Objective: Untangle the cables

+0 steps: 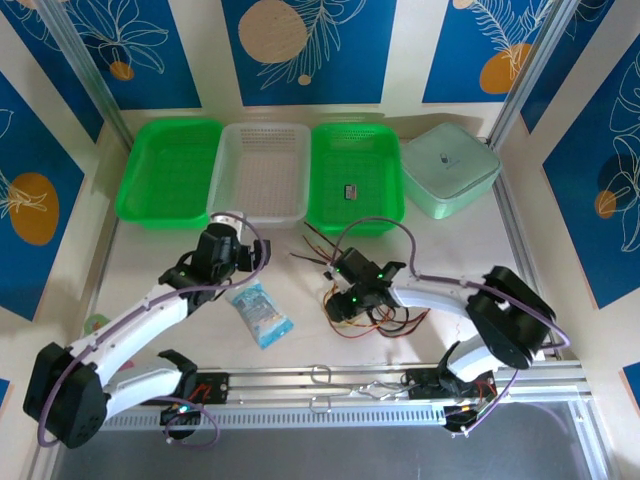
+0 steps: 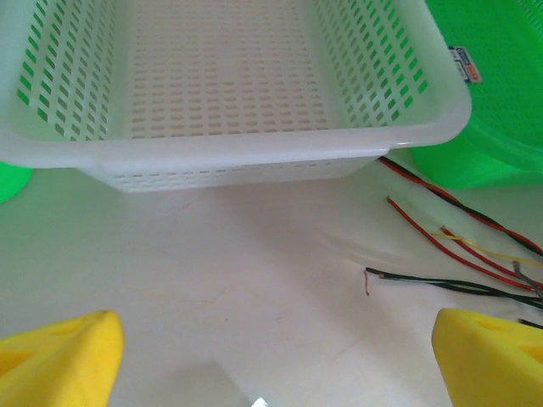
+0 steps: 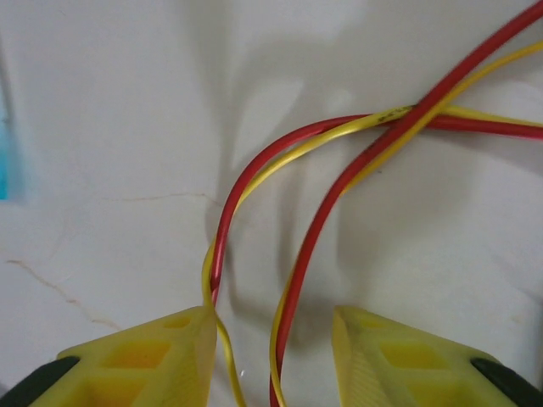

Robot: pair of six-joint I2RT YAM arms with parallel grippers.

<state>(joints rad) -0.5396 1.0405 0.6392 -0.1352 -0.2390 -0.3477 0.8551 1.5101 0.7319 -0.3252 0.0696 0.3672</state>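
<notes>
Right wrist: cables (image 3: 299,254) thread through the right gripper (image 3: 271,317).

Along the far edge of the desk (image 1: 150,275), a green tray (image 1: 165,172), a white basket (image 1: 258,175), a second green tray (image 1: 357,165) holding a small dark item (image 1: 351,190), and a pale green box (image 1: 450,168) are lined up side by side. The left fingers (image 1: 229,226) are seen just before the basket's near rim, and a blue packet (image 1: 259,313) is seen lying between the two arms. The right fingers (image 1: 342,303) are placed directly over the cables (image 1: 405,322), a loose tangle of red, dark and orange strands spread near the second tray.
</notes>
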